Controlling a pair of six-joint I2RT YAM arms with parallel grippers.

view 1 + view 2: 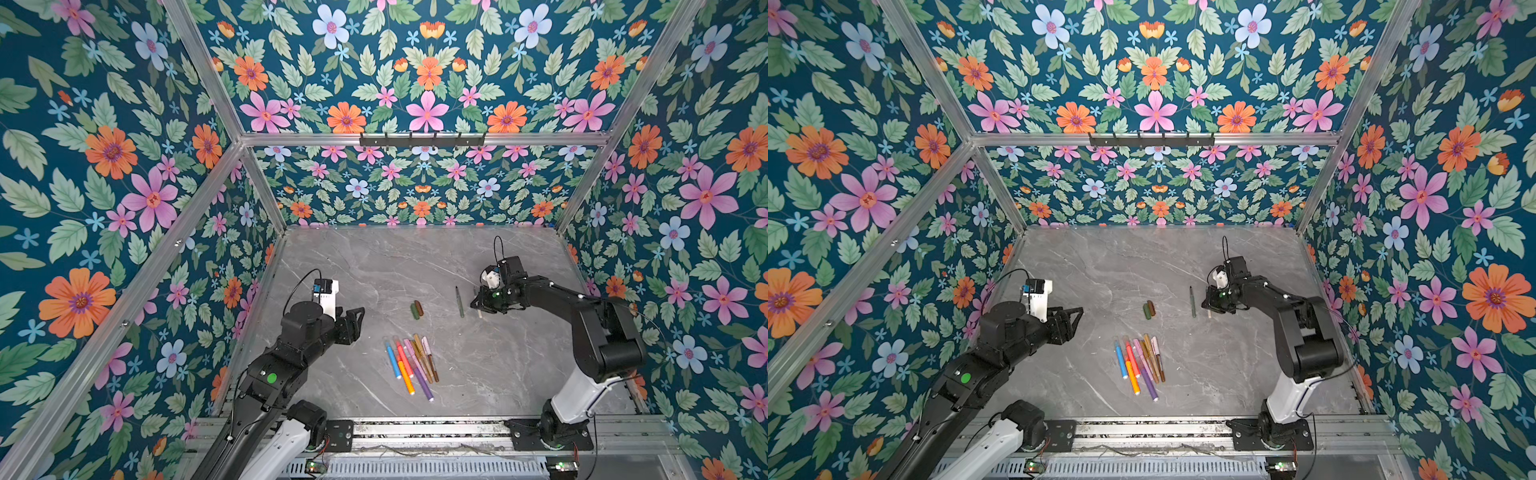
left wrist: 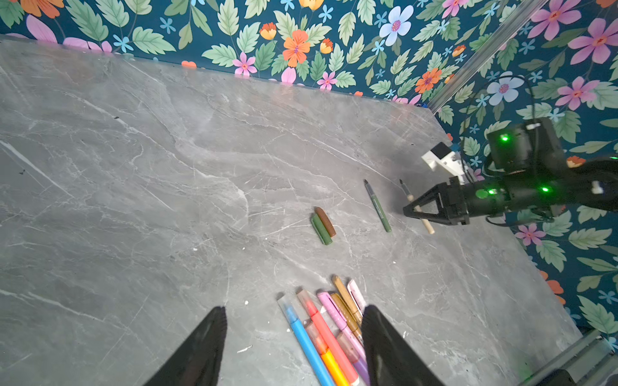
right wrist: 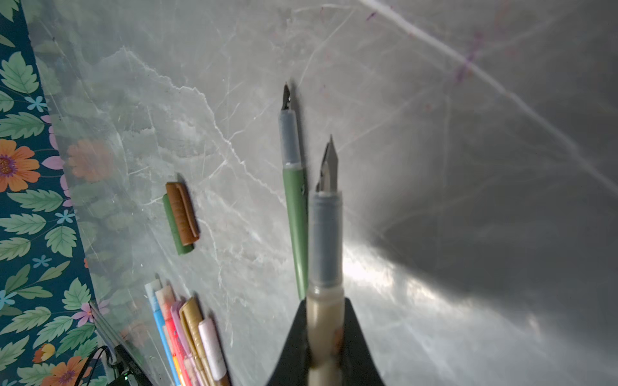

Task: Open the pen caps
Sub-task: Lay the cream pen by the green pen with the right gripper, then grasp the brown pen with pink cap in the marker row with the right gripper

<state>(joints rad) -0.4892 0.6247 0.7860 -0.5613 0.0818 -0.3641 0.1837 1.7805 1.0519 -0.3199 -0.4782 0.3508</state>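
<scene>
Two loose pen caps (image 1: 417, 309) (image 1: 1149, 309), one brown and one olive, lie side by side mid-table, also seen in the left wrist view (image 2: 323, 225) and the right wrist view (image 3: 180, 217). An uncapped green pen (image 1: 459, 302) (image 2: 378, 207) (image 3: 296, 207) lies to their right. My right gripper (image 1: 477, 306) (image 2: 409, 212) (image 3: 325, 302) is shut on an uncapped tan pen (image 3: 324, 240), held low beside the green one. A pile of capped pens (image 1: 411, 365) (image 1: 1142, 363) (image 2: 331, 331) lies nearer the front. My left gripper (image 1: 356, 324) (image 2: 294, 310) hangs open and empty, left of the pile.
The grey marble table (image 1: 353, 266) is bounded by floral walls at the back and sides. An aluminium rail (image 1: 415, 430) with both arm bases runs along the front edge.
</scene>
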